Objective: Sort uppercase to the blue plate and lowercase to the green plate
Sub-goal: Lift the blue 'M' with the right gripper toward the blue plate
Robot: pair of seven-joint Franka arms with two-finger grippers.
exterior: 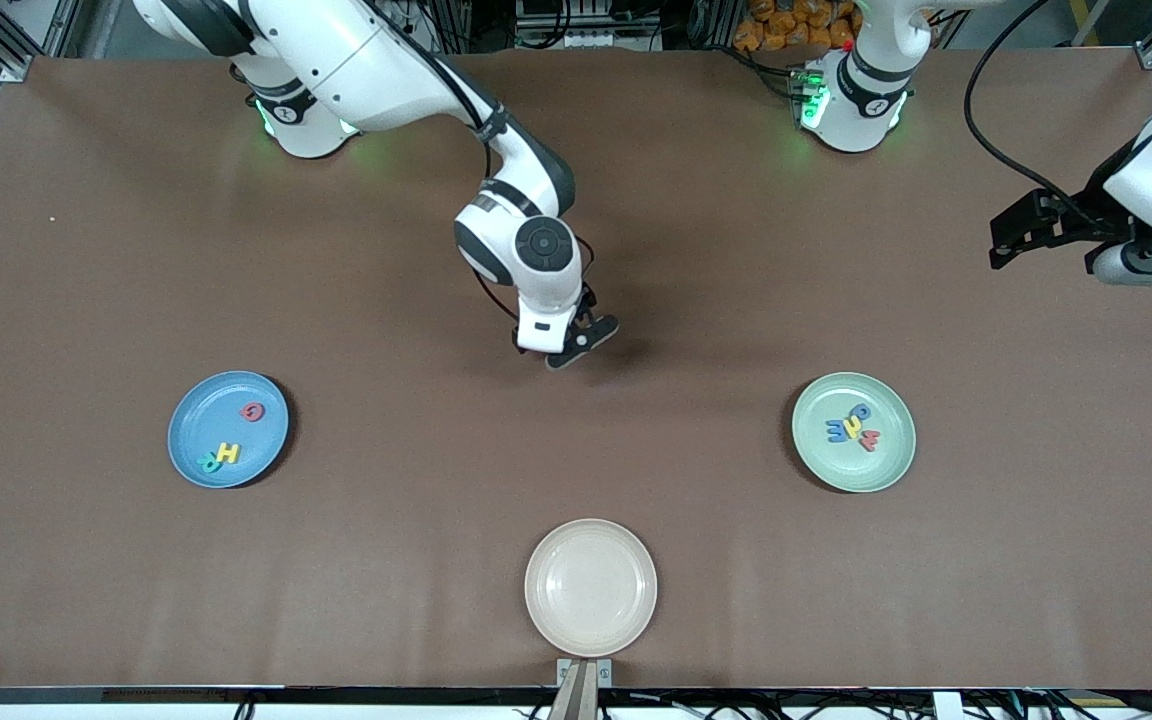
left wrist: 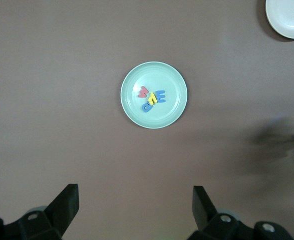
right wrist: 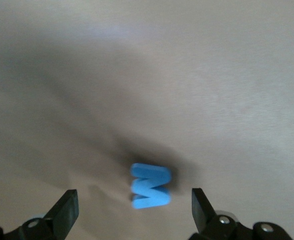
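Fingers spread wide, the right gripper (right wrist: pixel 131 212) hangs low over the angular blue foam W (right wrist: pixel 151 186) on the brown table (exterior: pixel 86 300) between the plates, apparently to grasp it, while the left gripper (left wrist: pixel 135 207), likewise spread, waits.

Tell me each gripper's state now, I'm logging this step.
Left gripper: open, empty, waiting high above the green plate.
Right gripper: open, over the blue W on the table.
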